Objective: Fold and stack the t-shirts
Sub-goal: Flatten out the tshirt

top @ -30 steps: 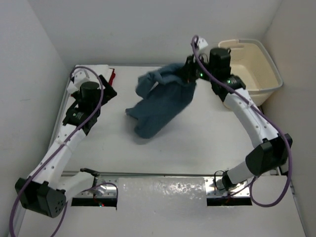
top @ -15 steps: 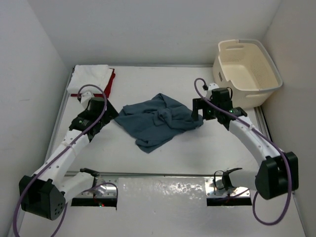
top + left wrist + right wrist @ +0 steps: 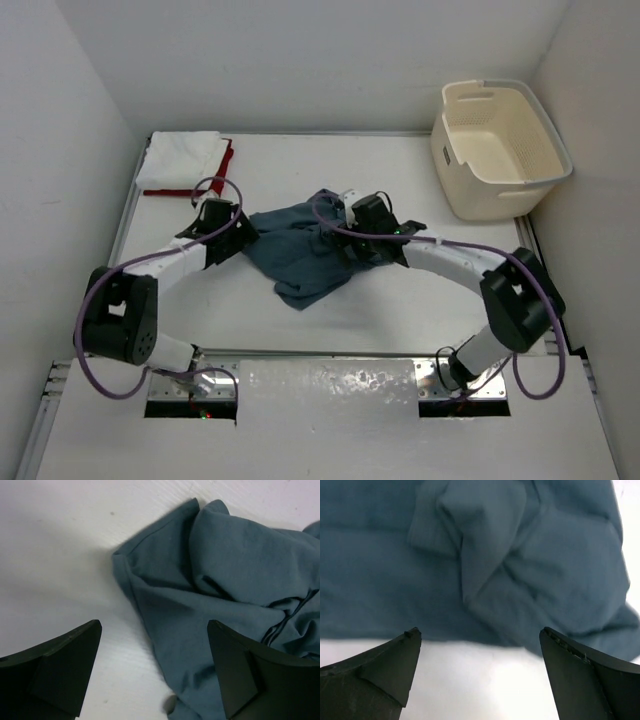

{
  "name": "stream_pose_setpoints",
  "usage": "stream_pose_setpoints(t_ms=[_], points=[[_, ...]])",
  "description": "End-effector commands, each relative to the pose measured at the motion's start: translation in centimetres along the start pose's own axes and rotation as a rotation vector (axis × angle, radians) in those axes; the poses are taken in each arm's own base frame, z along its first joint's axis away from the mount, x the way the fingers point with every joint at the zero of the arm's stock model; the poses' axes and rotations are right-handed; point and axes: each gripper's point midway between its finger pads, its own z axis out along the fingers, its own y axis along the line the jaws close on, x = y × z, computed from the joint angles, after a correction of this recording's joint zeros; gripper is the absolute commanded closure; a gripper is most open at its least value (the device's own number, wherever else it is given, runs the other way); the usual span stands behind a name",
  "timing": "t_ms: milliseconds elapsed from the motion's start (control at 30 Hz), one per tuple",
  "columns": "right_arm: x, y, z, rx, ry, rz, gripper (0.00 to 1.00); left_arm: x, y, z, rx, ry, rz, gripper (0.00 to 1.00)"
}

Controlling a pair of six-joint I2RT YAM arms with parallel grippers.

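Note:
The dark teal-blue t-shirt [image 3: 300, 258] lies crumpled on the middle of the white table. My left gripper [image 3: 238, 232] hangs open at its left edge; in the left wrist view the teal t-shirt [image 3: 225, 575] has its edge running between the two fingers of the left gripper [image 3: 155, 626], which grip nothing. My right gripper [image 3: 345, 240] is open over the shirt's right part; the right wrist view shows the right gripper [image 3: 480, 631] over bare table, with the teal t-shirt [image 3: 485, 555] just ahead. The white t-shirt [image 3: 180, 158] lies folded at the back left on the deep red t-shirt [image 3: 228, 160].
A cream plastic laundry basket [image 3: 540, 185] stands at the back right corner. White walls close in the table on three sides. Both arms reach in from the near edge and bend toward the middle.
The right gripper has let go of the teal shirt, which dropped from hanging in the air to lying crumpled. Both grippers moved inward to its edges, the left one narrowing slightly.

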Motion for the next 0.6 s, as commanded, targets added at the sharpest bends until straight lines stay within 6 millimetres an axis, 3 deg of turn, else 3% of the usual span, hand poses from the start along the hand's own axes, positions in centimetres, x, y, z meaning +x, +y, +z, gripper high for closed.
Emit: stream_pose_setpoints(t_ms=[0,100,167,200,267,300,333,400,467,567], points=[[-6.4,0.1,1.7,0.051,-0.163,-0.03,0.03,-0.8,-3.1,1.5,0.144,-0.016,-0.027,0.23],[-5.9,-0.4,4.4,0.084,-0.117,-0.068,0.06,0.5,-2.9,2.9,0.131,0.041,-0.019,0.37],[-6.7,-1.0,5.5,0.119,-0.128,-0.078,0.09,1.2,-2.4,3.7,0.109,0.066,-0.016,0.48],[-6.1,-1.1,6.5,0.124,-0.108,-0.086,0.1,1.3,-2.3,3.9,0.1,0.068,-0.017,0.55],[-6.4,-0.8,7.5,0.116,-0.104,-0.079,0.15,1.0,-2.2,4.4,0.078,0.067,-0.015,0.82],[-5.7,-0.7,8.5,0.112,-0.072,-0.083,0.2,0.9,-2.2,4.5,0.076,0.067,-0.015,0.91],[-6.3,-1.0,8.7,0.131,-0.082,-0.066,0.37,0.7,-2.5,4.3,0.08,0.063,-0.015,1.0],[-6.5,-1.5,8.8,0.165,-0.098,-0.044,0.67,0.1,-2.8,4.0,0.089,0.048,-0.011,1.0],[-8.4,-2.2,7.5,0.208,-0.18,0.01,0.89,-1.0,-3.2,3.1,0.094,0.018,-0.005,1.0],[-11.0,-3.2,4.1,0.265,-0.263,0.031,0.93,-2.9,-3.7,1.7,0.099,-0.039,0.005,1.0]])
